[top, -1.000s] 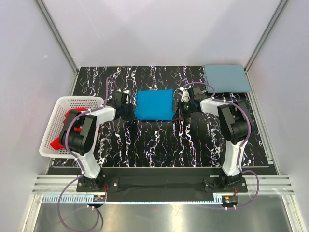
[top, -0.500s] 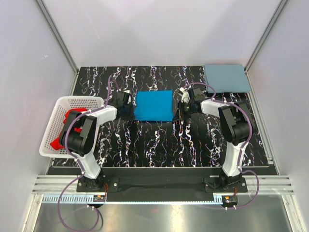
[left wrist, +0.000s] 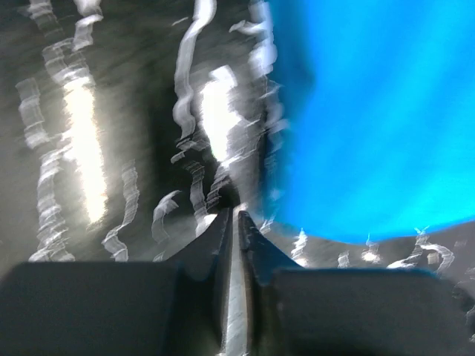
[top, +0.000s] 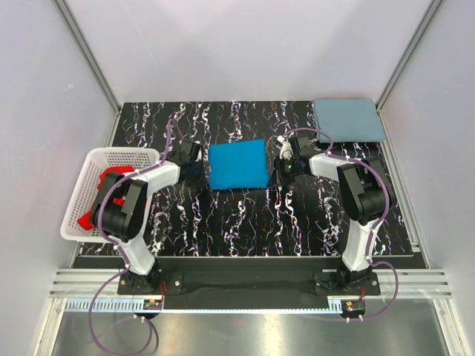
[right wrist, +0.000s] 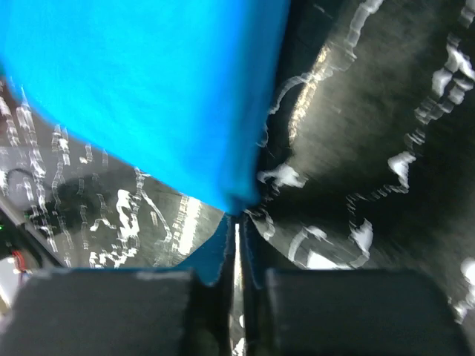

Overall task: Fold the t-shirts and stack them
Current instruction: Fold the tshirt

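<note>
Pincers from the top camera first: left gripper (top: pixel 199 170) low over the tabletop (top: pixel 245 222), just beside the left edge of the bright blue t-shirt (top: pixel 237 165). Right gripper (top: pixel 277 170) low as well, just beside the same shirt's right edge. Cannot read either pair of jaws from up here. Bright blue t-shirt folded to a flat rectangle, about midway between the tabletop's left and right edges, nearer the far edge than the near one, lying slightly skewed. Dusty grey-blue t-shirt (top: pixel 349 120) folded flat in the far right corner of the tabletop, well apart from the blue one. White lattice basket (top: pixel 122 153) at the left edge of the tabletop, red t-shirts (top: pixel 111 178) bunched inside it, partly hidden behind the left arm.

Left wrist camera, blurred: left gripper (left wrist: pixel 231 215) with jaws all but together, only a thin slit between them and nothing seen in it. Tips over bare black marbled tabletop (left wrist: pixel 82 133). Bright blue t-shirt (left wrist: pixel 371 111) filling the upper right of the view, its edge just beside the tips. Cannot say through the blur whether cloth and tips touch.

Right wrist camera, blurred too: right gripper (right wrist: pixel 237 219) with jaws together. Corner of the bright blue t-shirt (right wrist: pixel 148 89) reaching down right to the tips, with a blue tinge along the inner face of one finger. Cannot tell whether that corner is pinched between the jaws or merely touching them. Bare tabletop (right wrist: pixel 371 148) to the right of the cloth.
</note>
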Motion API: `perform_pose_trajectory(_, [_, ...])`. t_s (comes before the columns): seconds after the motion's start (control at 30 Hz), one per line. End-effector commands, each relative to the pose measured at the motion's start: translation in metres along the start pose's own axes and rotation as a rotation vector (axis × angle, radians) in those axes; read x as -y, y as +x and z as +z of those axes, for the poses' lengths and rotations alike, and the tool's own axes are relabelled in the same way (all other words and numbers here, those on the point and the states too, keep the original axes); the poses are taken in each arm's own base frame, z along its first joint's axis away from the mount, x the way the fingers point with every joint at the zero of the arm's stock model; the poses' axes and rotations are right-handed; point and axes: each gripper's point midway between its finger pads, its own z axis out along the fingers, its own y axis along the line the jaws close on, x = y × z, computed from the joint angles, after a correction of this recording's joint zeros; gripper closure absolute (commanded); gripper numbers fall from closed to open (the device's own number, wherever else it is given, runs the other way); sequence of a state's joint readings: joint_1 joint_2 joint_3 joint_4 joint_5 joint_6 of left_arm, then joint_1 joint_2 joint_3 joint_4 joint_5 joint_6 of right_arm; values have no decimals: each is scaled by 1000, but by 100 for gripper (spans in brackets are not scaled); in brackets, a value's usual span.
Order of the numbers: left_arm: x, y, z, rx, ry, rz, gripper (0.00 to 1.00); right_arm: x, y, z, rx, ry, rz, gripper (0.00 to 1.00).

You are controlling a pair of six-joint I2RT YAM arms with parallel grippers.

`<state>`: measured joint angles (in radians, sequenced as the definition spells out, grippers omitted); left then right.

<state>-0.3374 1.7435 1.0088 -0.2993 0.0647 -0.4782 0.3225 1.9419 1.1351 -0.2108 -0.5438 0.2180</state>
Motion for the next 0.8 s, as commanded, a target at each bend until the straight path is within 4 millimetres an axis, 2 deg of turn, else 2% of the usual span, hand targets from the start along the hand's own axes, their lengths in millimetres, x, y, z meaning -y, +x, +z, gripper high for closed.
perform_pose_trajectory(0.0, [-12, -22, -34, 57, -69, -18, 69, 2, 5, -18, -14, 39, 14, 76])
perform_pose_trajectory(0.03, [-12, -23, -39, 50, -74, -19, 64, 1, 5, -19, -14, 34, 13, 71])
perform_pose_trajectory(0.1, [-4, -38, -47, 65, -31, -16, 60, -3, 1, -25, 3, 39, 3, 64])
perform_pose_trajectory(0.13, [-2, -42, -48, 69, -13, -15, 55, -3, -2, -27, 12, 45, 0, 52])
perform_pose_trajectory(0.2, [7, -55, -51, 85, 51, -13, 49, -4, -5, -29, 13, 45, 0, 46])
perform_pose_trajectory(0.23, [14, -61, -46, 92, 100, -4, 46, -7, -9, -29, 19, 40, -8, 43])
perform_pose_trajectory(0.27, [30, -60, -47, 63, 209, 9, 45, -7, -10, -30, 14, 40, -7, 42])
perform_pose_trajectory(0.33, [44, -69, -45, 78, 299, 19, 45, -10, -17, -32, 23, 38, -20, 37])
perform_pose_trajectory(0.37, [53, -66, -42, 56, 355, 22, 44, -10, -18, -32, 19, 38, -22, 34])
perform_pose_trajectory(0.5, [57, -66, -24, 41, 388, 4, 43, -13, -32, -29, 15, 12, -28, 33])
perform_pose_trajectory(0.57, [54, -60, -11, 13, 387, -10, 43, -11, -32, -23, 2, 3, -30, 34])
perform_pose_trajectory(0.6, [57, -63, -7, 26, 403, -7, 42, -11, -32, -21, 0, 1, -30, 35])
perform_pose_trajectory(0.67, [58, -59, 6, -4, 421, -34, 43, -8, -35, -17, 2, -11, -38, 41])
perform_pose_trajectory(0.7, [62, -64, 9, 8, 442, -33, 48, -8, -37, -15, 5, -21, -38, 47])
perform_pose_trajectory(0.77, [62, -62, 17, -13, 449, -59, 56, -4, -39, -9, 1, -39, -22, 55])
